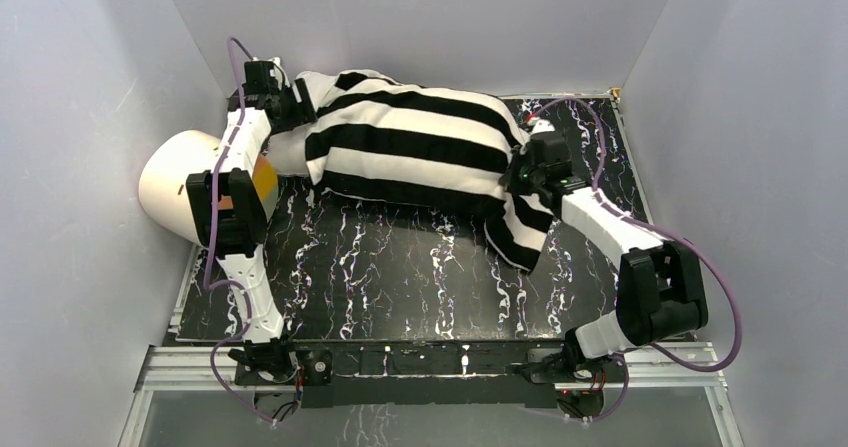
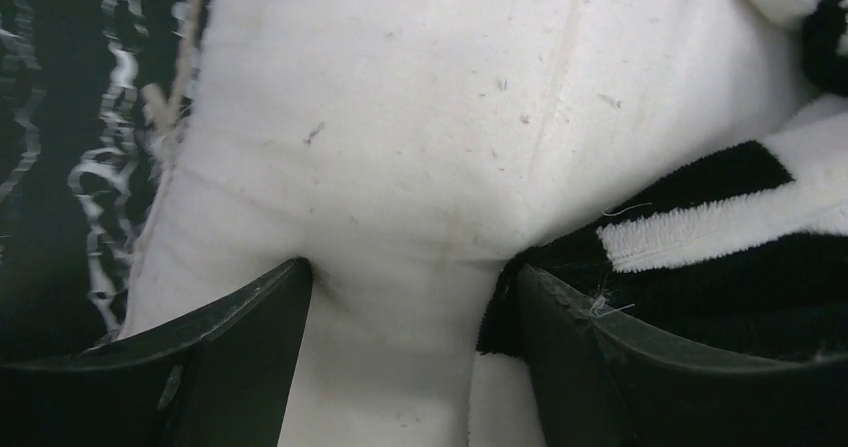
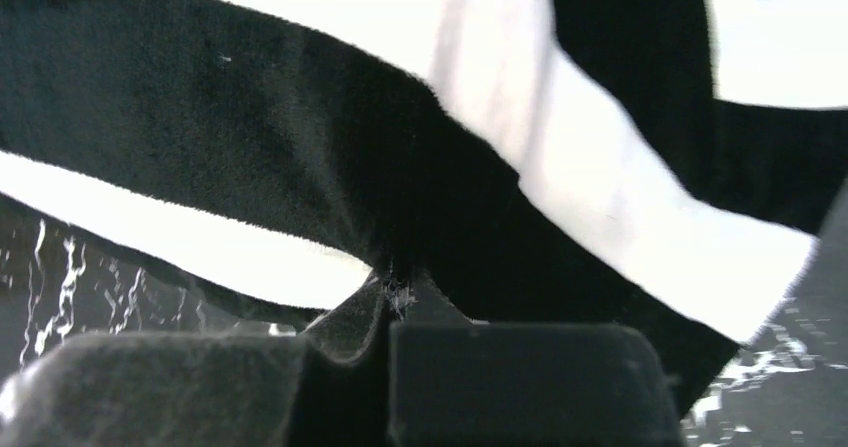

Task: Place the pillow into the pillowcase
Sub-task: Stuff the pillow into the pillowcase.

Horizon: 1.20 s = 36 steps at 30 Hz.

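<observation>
Top view: the soft black-and-white striped fabric pillowcase [image 1: 410, 147] sprawls across the far half of the black, white-veined marbled desk [image 1: 400, 267], puffed full, running from 10 o'clock to 4 o'clock. The plump white fabric pillow [image 2: 400, 117] pokes out bare at the sleeve's 9 o'clock end.

Over there the left fingers [image 1: 298, 105] stand spread wide, nothing pinched. On the wrist view, white pillow fabric bulges up between the two, and the pillowcase's fuzzy striped edge lies against the finger at 3 o'clock.

Across at the 4 o'clock corner, the right fingers [image 3: 400, 342] are clamped together on a fold of pillowcase, a black stripe nipped right at the tips. The loose striped corner trails toward 6 o'clock on the desk.

At the desk's 9 o'clock edge, a cream cylinder with an orange face [image 1: 175, 182] sits just beside the left arm.
</observation>
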### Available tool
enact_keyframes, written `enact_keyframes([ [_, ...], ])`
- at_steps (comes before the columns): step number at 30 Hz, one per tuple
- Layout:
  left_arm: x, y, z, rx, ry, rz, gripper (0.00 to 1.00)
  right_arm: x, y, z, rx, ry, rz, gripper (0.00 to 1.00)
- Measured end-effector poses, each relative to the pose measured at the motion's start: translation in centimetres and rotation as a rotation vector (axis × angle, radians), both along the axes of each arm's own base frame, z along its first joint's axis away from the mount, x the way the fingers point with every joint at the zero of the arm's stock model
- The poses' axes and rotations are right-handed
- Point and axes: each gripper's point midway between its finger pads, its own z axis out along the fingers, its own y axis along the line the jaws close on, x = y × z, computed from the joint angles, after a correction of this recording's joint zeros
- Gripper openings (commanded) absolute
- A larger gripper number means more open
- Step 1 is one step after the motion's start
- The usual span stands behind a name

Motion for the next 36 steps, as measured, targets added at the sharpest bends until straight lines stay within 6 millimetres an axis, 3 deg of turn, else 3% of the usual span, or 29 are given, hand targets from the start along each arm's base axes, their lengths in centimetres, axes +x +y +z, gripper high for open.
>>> enact_keyframes([
  [2, 0.0, -1.7, -0.4, -0.085, 0.008, -0.055, 0.63, 1.5, -2.5, 0.7, 0.012, -0.022, -0.045, 0.00],
  [3, -0.1, -2.6, -0.4, -0.132, 0.010, -0.077, 0.55, 1.8, -3.4, 0.7, 0.014, -0.026, -0.059, 0.02],
  [4, -0.3, -3.6, -0.4, -0.185, 0.008, -0.104, 0.39, 2.4, -4.7, 0.7, 0.016, -0.027, -0.081, 0.10],
  [5, -0.7, -5.5, -0.8, -0.268, 0.002, -0.145, 0.24, 3.1, -6.1, 0.6, 0.009, -0.023, -0.102, 0.33],
  [6, -1.7, -7.6, -1.6, -0.357, 0.013, -0.170, 0.22, 3.9, -7.6, 0.4, -0.009, -0.010, -0.121, 0.42],
  [8, -2.6, -9.4, -1.6, -0.434, 0.005, -0.178, 0.29, 4.3, -8.3, 0.9, -0.038, 0.016, -0.124, 0.52],
  [9, -4.4, -10.9, -1.2, -0.481, 0.004, -0.177, 0.33, 5.0, -8.4, 2.7, -0.053, 0.005, -0.123, 0.55],
  [10, -5.8, -12.5, -0.2, -0.516, -0.001, -0.179, 0.45, 5.8, -7.8, 7.2, -0.059, -0.082, -0.114, 0.65],
  [11, -7.9, -16.4, 1.6, -0.556, -0.012, -0.248, 0.53, 5.7, -6.9, 9.0, -0.057, -0.116, -0.095, 0.69],
  [12, -9.2, -19.4, 2.6, -0.601, -0.012, -0.303, 0.59, 5.6, -5.0, 11.2, -0.061, -0.159, -0.064, 0.71],
  [14, -11.7, -22.3, 3.2, -0.622, 0.022, -0.362, 0.64, 4.8, -0.1, 13.3, -0.049, -0.210, 0.043, 0.73],
  [15, -12.4, -22.3, 3.6, -0.603, 0.027, -0.362, 0.67, 3.8, 4.0, 14.3, -0.040, -0.242, 0.132, 0.73],
  [16, -12.5, -21.6, 4.0, -0.581, 0.021, -0.345, 0.67, 3.3, 5.8, 14.4, -0.038, -0.252, 0.175, 0.73],
  [19, -11.8, -18.0, 4.8, -0.535, -0.011, -0.254, 0.72, 2.7, 9.9, 13.9, -0.067, -0.262, 0.255, 0.75],
  [23, -10.5, -11.1, 4.9, -0.511, -0.084, -0.086, 0.77, 4.4, 15.1, 13.1, -0.132, -0.307, 0.318, 0.91],
  [25, -10.2, -9.6, 4.0, -0.516, -0.088, -0.044, 0.80, 5.6, 17.1, 12.4, -0.181, -0.333, 0.349, 0.92],
  [28, -9.8, -10.5, 2.3, -0.550, -0.072, -0.050, 0.82, 8.7, 19.1, 11.9, -0.276, -0.393, 0.359, 0.93],
  [32, -8.3, -12.3, 0.1, -0.623, -0.070, -0.064, 0.82, 14.6, 19.7, 11.9, -0.438, -0.471, 0.270, 0.93],
  [34, -7.5, -12.8, -1.2, -0.659, -0.068, -0.060, 0.82, 16.1, 19.5, 11.7, -0.498, -0.486, 0.236, 0.88],
  [36, -6.7, -13.5, -2.7, -0.682, -0.057, -0.055, 0.81, 16.8, 18.9, 10.9, -0.540, -0.476, 0.221, 0.75],
])
